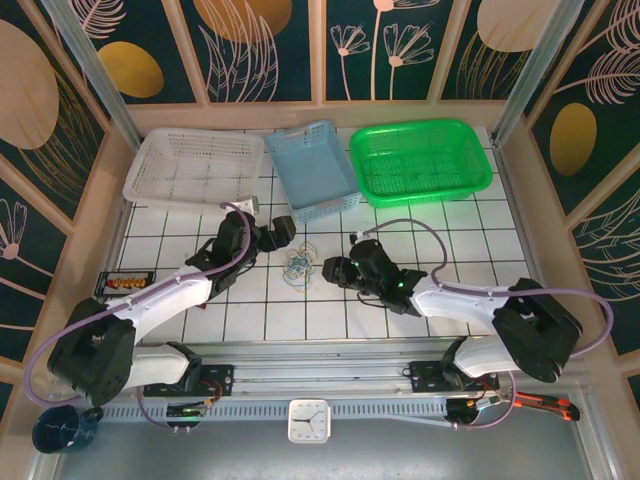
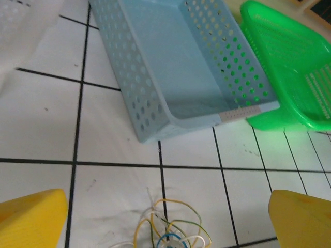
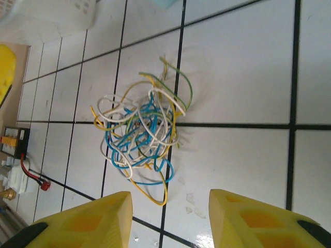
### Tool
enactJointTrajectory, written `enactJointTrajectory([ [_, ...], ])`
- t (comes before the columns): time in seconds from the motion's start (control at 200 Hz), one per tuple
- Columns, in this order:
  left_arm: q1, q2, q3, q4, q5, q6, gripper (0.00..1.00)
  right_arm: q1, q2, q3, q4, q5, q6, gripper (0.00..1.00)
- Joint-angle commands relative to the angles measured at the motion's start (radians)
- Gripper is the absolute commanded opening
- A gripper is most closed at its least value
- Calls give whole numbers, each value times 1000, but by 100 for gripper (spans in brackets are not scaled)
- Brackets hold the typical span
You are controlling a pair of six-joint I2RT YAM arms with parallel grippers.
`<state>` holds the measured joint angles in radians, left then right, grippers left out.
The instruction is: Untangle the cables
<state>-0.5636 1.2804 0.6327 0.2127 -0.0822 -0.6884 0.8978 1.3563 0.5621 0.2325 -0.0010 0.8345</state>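
While the right end effector (image 3: 170,206) hangs empty, fingers partly apart, just short of the cables (image 3: 139,137), untangling looks unstarted. Left end effector (image 2: 165,219): spread wide, empty, above the same clump. Cables lie knotted on the worktop (image 1: 400,310) between the two arms, no strand freed. Clump roundish, no clear heading, slightly longer running away from the right end effector. Blue basket (image 1: 310,170) beyond.

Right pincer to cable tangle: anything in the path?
Nothing visible. In the right wrist view, bare white tile lies between the right pincer and the cable tangle, which sits just ahead of its parted fingers, untouched.
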Motion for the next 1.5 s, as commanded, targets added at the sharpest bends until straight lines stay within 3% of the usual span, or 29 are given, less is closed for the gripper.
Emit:
enactJointTrajectory([
  [0.0,-1,7,14,-6,54,8,99,22,56,5,111,-31,47,46],
  [0.325,-1,-22,-14,3,49,8,99,41,194,78,157,-66,44,46],
  [0.656,0,-48,-42,17,44,0,99,38,233,91,160,-55,43,37],
  [1.026,-1,-49,-54,33,56,-9,99,27,252,101,164,-51,37,13],
  [1.111,0,-52,-59,40,60,-10,99,25,249,99,160,-53,29,0],
  [1.496,-1,-112,-73,64,73,28,99,25,58,119,17,6,-42,0],
])
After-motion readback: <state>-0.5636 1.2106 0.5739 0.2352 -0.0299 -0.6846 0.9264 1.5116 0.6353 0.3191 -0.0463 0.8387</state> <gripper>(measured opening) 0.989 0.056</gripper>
